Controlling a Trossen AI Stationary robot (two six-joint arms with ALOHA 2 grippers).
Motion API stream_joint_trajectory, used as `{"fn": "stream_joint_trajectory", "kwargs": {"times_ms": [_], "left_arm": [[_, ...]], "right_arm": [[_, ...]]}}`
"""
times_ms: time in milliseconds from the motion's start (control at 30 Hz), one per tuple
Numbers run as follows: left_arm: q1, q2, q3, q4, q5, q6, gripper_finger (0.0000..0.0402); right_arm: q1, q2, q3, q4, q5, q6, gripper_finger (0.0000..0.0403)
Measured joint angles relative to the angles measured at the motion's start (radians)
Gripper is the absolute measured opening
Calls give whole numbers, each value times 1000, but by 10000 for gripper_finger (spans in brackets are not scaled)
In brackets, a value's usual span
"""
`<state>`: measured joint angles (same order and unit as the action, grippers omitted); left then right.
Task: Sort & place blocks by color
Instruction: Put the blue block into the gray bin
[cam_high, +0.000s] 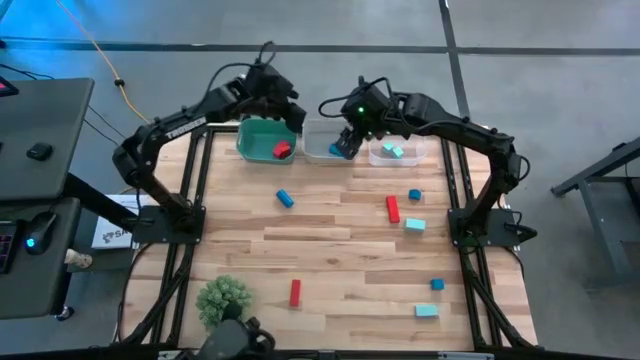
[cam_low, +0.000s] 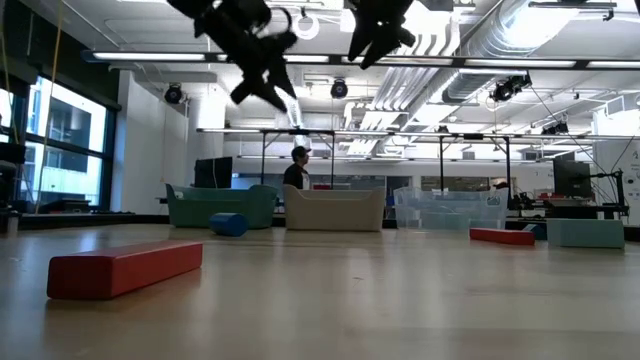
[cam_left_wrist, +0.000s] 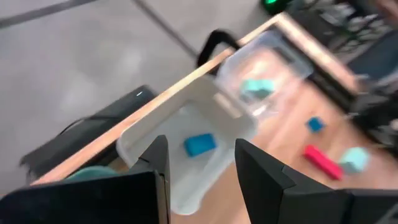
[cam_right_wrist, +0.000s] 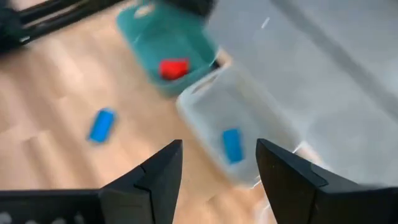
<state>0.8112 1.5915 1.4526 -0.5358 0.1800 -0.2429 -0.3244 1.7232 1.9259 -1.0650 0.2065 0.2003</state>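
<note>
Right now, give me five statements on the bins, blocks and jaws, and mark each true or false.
1. The green bin holds a red block. True.
2. The grey bin holds two red blocks. False: only a blue block shows in it.
3. The clear bin holds teal blocks. True.
4. Every block is already binned. False: red, blue and teal ones lie loose on the table, such as a red bar.
5. The right gripper is shut on a block. False: its jaws stand open and empty over the grey bin; the left gripper is open too.
</note>
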Motion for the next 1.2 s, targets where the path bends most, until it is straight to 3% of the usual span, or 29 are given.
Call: {"fn": "stream_joint_trajectory", "kwargs": {"times_ms": [267,633,1200], "left_arm": [[0,-121,27,-65,141,80,104],[-15,-259,27,-203,205,177,104],[-74,-269,27,-285,199,266,104]], "right_arm": [[38,3,-49,-141,-218,226,195],[175,2,-199,-159,-241,434,195],[432,2,-436,-266,-331,720,195]]}}
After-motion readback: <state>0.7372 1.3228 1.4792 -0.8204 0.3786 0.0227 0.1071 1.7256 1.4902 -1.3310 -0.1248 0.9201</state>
